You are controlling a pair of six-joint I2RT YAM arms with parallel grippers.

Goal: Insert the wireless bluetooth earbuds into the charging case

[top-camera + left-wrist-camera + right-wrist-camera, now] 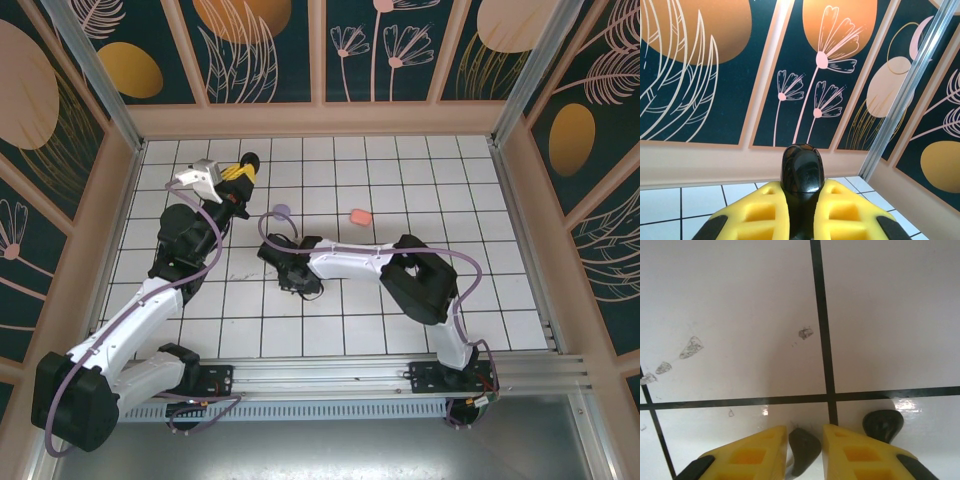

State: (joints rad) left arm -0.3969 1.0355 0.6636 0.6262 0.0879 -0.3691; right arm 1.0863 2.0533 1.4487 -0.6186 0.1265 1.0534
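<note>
Two arms — left jaws high, clenching black case; right jaws low, flanking black earbud, grip unclear.

A white tiled surface ruled with dark grid lines forms the floor of a boxed enclosure. The far wall, left wall and right wall carry dark teal panels printed with pale line-drawn flowers, feathery leaves and orange and peach ovals, set in peach-coloured frames. Slanted aluminium posts stand at the far corners, and a metal rail runs along the near edge. Close up, the glossy tiles show a few grey scuff marks and soft glare.
</note>
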